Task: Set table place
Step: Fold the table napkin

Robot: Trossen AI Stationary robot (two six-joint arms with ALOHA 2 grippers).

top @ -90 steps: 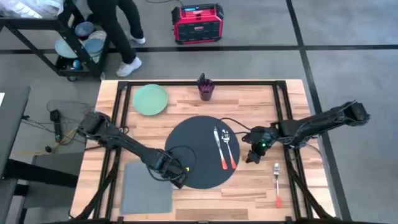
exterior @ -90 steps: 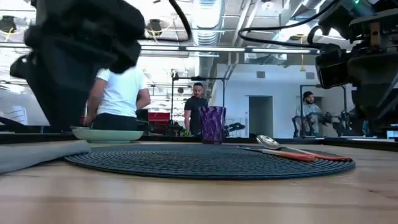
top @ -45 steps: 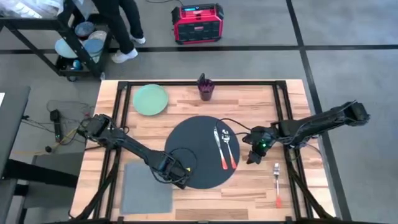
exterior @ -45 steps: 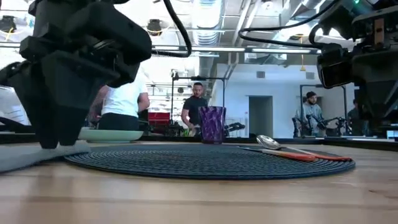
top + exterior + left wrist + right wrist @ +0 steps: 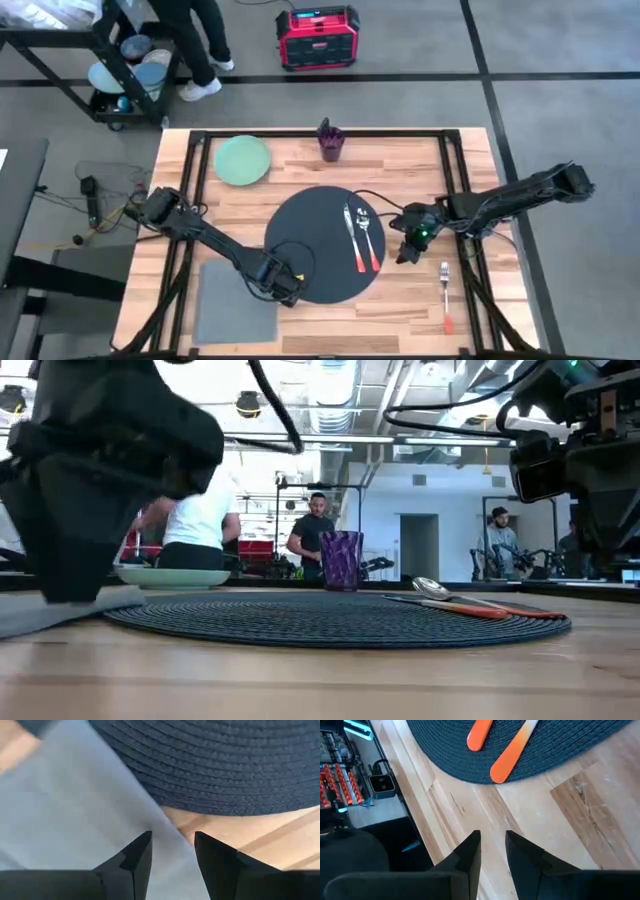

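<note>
Left gripper (image 5: 283, 292) sits lower centre-left of the high view, at the right edge of the grey napkin (image 5: 237, 300), beside the lower-left edge of the round dark mat (image 5: 305, 250). In the left wrist view its fingers (image 5: 134, 857) stand a narrow gap apart, tips over the napkin's edge with nothing between them; bare wood shows just beside.

Right gripper (image 5: 405, 252) hangs right of centre in the high view, just off the mat's right edge, over bare tabletop (image 5: 420, 170). Right wrist view: fingers (image 5: 470, 851) nearly together, small gap, holding nothing.

The mat lies flat at the middle of the tabletop. On its right part lie a knife (image 5: 354, 240) and a spoon (image 5: 368, 236), both orange-handled, side by side. A fork (image 5: 446, 295) with an orange handle lies on the wood at lower right, apart from the mat.

Pale green plate (image 5: 242, 160) at upper left of the tabletop, purple cup (image 5: 330, 141) at upper centre. Person's legs (image 5: 195, 45) by a black cart (image 5: 110, 60) at the upper left of the frame; red box (image 5: 318, 37) on the floor at top centre.
</note>
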